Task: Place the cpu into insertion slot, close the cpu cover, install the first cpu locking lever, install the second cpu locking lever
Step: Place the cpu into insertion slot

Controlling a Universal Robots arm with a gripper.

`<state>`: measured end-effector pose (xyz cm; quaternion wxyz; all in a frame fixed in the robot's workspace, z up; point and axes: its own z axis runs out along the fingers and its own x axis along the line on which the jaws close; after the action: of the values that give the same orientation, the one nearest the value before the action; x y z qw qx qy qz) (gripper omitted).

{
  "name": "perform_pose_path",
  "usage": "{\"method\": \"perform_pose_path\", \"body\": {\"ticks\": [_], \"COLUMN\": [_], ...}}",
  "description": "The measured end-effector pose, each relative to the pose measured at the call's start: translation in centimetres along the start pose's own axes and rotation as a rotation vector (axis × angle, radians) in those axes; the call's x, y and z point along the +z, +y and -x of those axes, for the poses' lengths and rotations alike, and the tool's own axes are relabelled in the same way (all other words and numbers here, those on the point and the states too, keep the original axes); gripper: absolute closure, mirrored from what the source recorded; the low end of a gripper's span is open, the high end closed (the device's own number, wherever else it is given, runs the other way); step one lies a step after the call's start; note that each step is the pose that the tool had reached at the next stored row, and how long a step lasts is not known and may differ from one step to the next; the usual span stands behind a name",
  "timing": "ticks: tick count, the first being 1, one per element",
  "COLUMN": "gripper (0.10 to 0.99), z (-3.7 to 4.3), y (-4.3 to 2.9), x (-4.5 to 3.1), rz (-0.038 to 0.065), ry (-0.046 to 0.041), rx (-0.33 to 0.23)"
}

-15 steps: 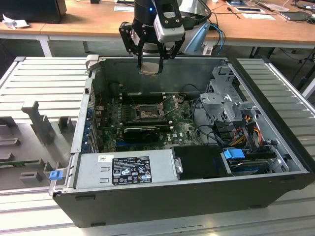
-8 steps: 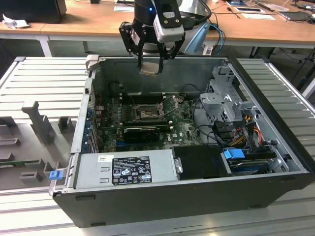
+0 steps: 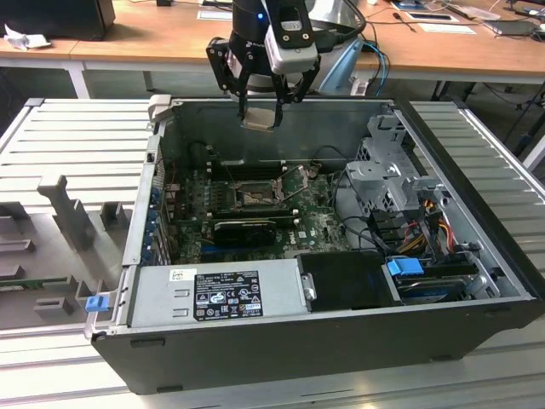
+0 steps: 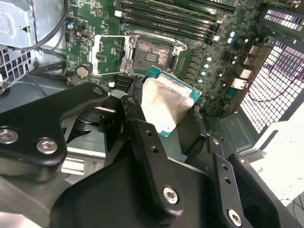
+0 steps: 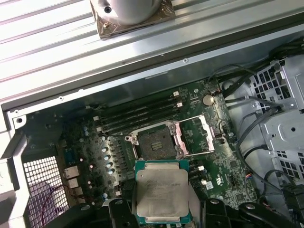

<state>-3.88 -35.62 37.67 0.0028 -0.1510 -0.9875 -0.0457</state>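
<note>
My gripper hangs over the open computer case, above the motherboard, shut on the cpu. In both wrist views the cpu is a silver-topped square chip on a green base, pinched at two opposite edges between the black fingers. Below and apart from it lies the insertion slot, its dark pinned centre bare. The cpu cover is swung open and lies flat on the board beside the slot.
Memory slots run along one side of the socket. A long black card and the power supply sit nearer the case front. A metal drive cage with cables fills the exterior view's right. Grey fixtures stand outside the case.
</note>
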Motion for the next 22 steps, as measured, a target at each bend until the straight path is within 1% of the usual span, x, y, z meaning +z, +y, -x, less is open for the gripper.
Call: {"method": "perform_pose_path", "body": {"ticks": [5, 6, 8, 14, 18, 22], "gripper": [0.557, 0.557, 0.557, 0.557, 0.557, 0.557], "z": [0.00, 0.00, 0.00, 0.01, 0.01, 0.01], "y": [0.00, -0.01, -0.03, -0.04, -0.04, -0.04], "x": [0.00, 0.13, 0.31, 0.41, 0.42, 0.42], "rz": [0.001, 0.001, 0.000, 0.000, 0.001, 0.001], "ry": [-0.0027, -0.0031, -0.0032, -0.0032, -0.0045, -0.0069], "rx": [0.030, 0.035, 0.036, 0.038, 0.051, 0.078]}}
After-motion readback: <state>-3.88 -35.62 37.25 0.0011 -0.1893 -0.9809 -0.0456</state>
